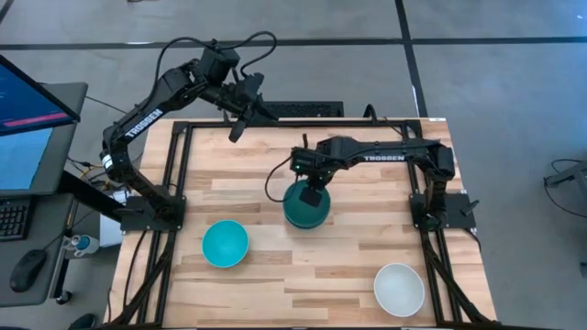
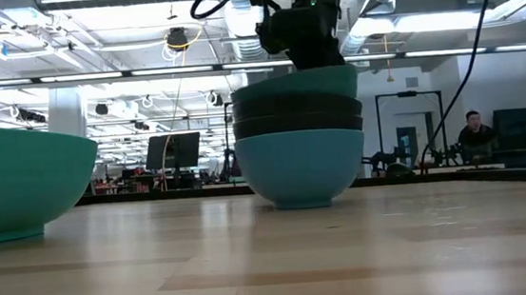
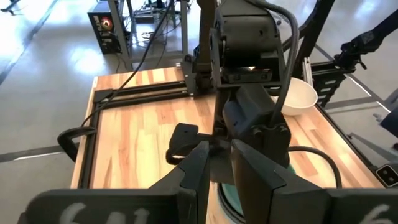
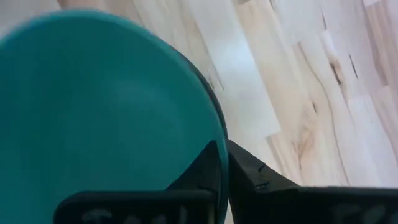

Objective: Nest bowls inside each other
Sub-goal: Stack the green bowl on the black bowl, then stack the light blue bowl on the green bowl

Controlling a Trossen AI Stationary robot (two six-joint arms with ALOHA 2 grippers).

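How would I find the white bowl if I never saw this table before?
Start at the wooden table seen from above, then go to the front corner on the right arm's side, away from the stack of bowls in the middle. The white bowl sits there alone. It is the only white one; the other lone bowl, the turquoise bowl, is on the left arm's side.

light: bright, even, from ceiling lamps [image 2: 175, 38]
shadows: soft, under the stacked bowls [image 2: 298, 137]
glare: pale sheen on table [image 2: 368, 253]
blur: turquoise bowl [image 2: 18, 186] soft up close
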